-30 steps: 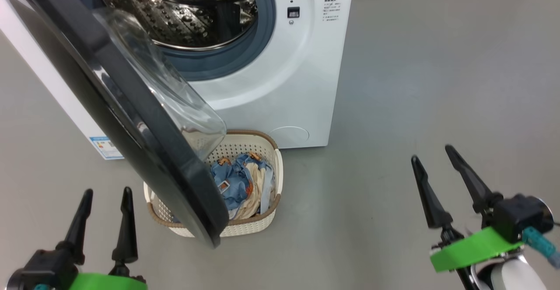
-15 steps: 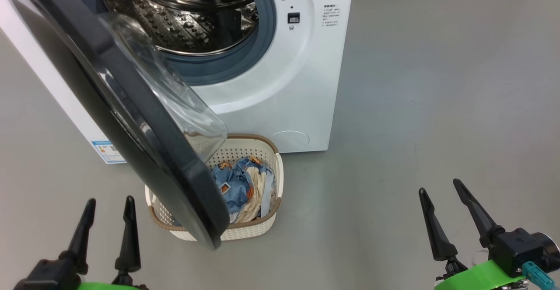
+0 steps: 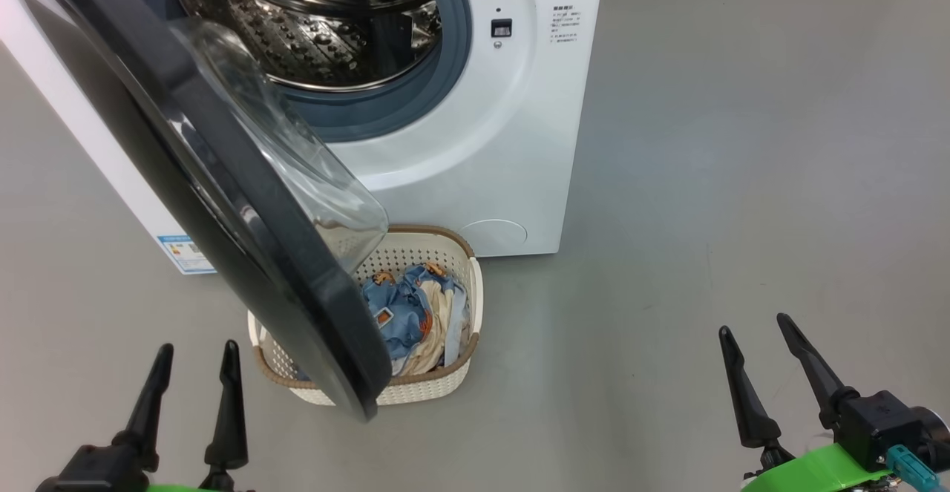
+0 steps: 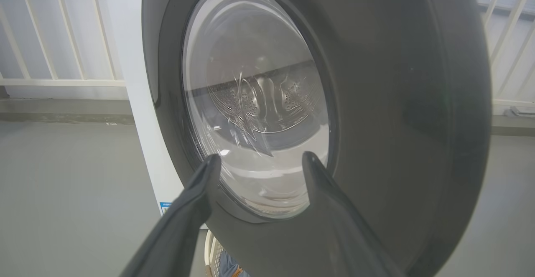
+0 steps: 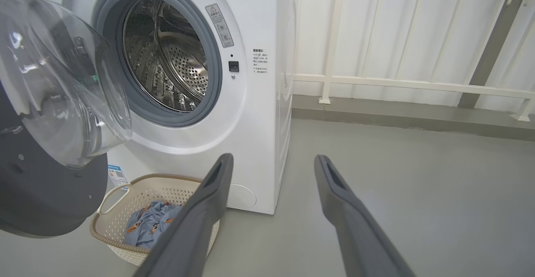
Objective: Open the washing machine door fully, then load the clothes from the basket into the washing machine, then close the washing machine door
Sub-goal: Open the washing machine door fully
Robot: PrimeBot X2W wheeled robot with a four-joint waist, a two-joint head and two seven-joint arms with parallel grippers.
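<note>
The white washing machine stands ahead with its steel drum exposed. Its round black door is swung partly open, the clear glass bowl bulging over the basket. The cream basket sits on the floor against the washer's front, holding light blue and cream clothes; the door hides its left part. My left gripper is open, low at the left, facing the door's outer face. My right gripper is open at the lower right, well clear of the basket.
Grey floor spreads wide to the right of the washer. A white railing runs behind the machine. A blue label sticker marks the washer's left side.
Both grippers have dropped lower in the head view, the right one most. The washer and basket shifted slightly as the camera moved. The door stands at the same angle.
</note>
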